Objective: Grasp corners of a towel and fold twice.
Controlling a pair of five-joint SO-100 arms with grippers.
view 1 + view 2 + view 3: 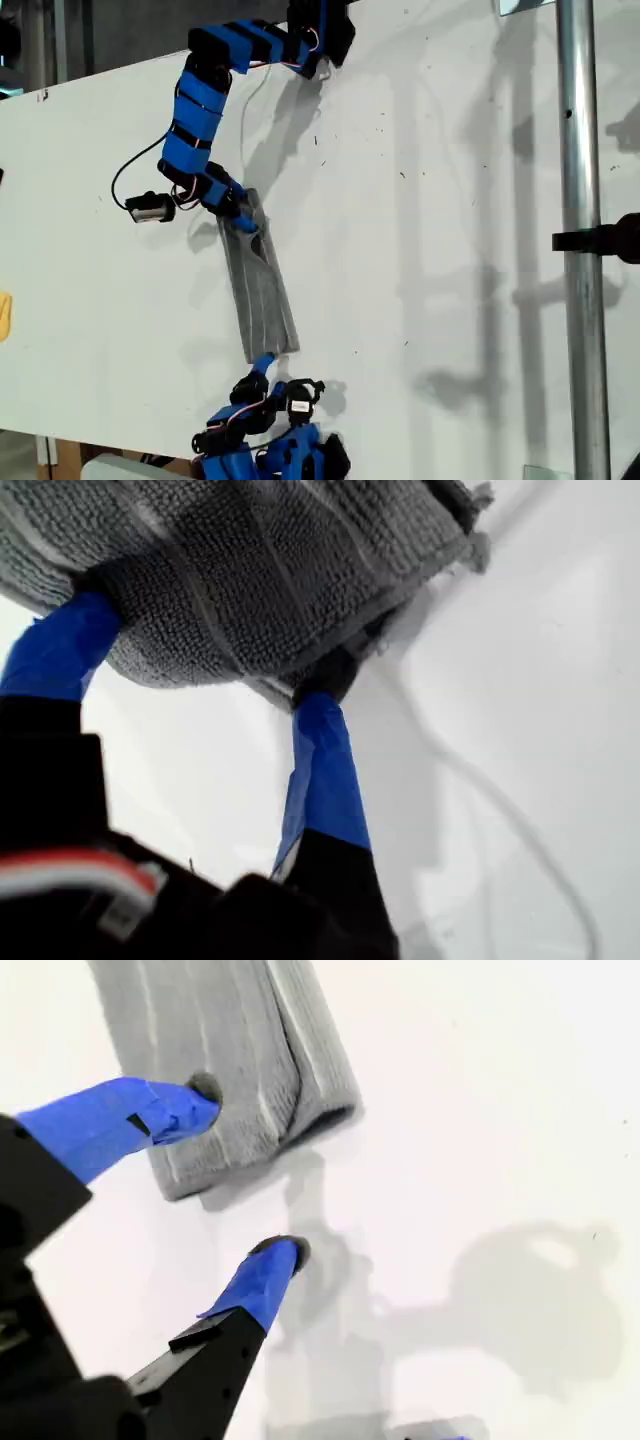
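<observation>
In the exterior view the towel (259,282) lies on the white desk (450,250) as a narrow folded strip, running from upper left to lower right. One blue arm reaches down from the view's top, and its tool meets the strip's upper end. The other arm rises from the view's bottom edge, its tool at the strip's lower end.

In the first wrist view my first tool (210,665) pinches the towel's (250,570) bunched edge between its blue-taped fingers (320,770), the cloth filling the narrow gap and lifted a little off the desk (520,730).

In the second wrist view my second tool (235,1180) stands wide apart and holds nothing. One fingertip (195,1100) is over the towel's (230,1060) folded end; the other hovers over the bare desk (480,1110) beside it.
</observation>
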